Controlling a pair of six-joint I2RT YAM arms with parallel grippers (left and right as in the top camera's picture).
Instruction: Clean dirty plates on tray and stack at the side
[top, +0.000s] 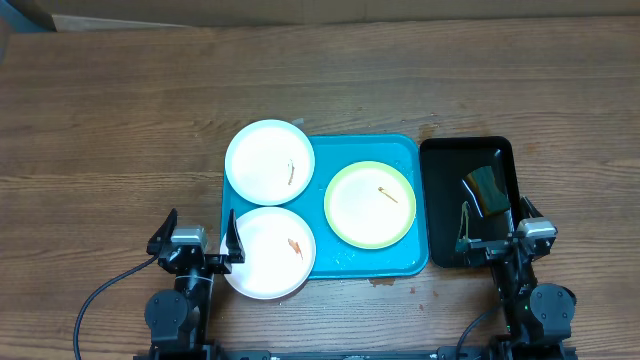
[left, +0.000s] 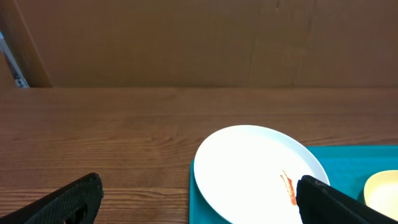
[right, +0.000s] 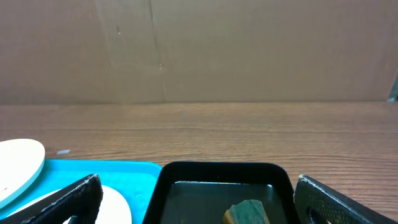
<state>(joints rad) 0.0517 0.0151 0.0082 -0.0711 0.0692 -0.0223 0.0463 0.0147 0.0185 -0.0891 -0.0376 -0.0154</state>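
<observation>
Plates, three of them, sit on the blue tray (top: 372, 262) in the middle of the brown desk (top: 100, 120). The far white plate (top: 269, 162) hangs over the tray's far left corner. The near white plate (top: 268, 252) hangs over its near left corner. The plate with the yellow-green rim (top: 370, 204) lies flat on the right side of the tray. Each plate has a little orange-brown bit of food on it. Just beside the blue tray, on its right, is a shiny black tray (top: 440, 160) with a dark green block (top: 485, 188) in it. The left tool (top: 200, 224) is wide open and holds nothing; one finger is over the edge of the near white plate. The right tool (top: 495, 224) is wide open too, with nothing in it, over the near end of the black tray.
</observation>
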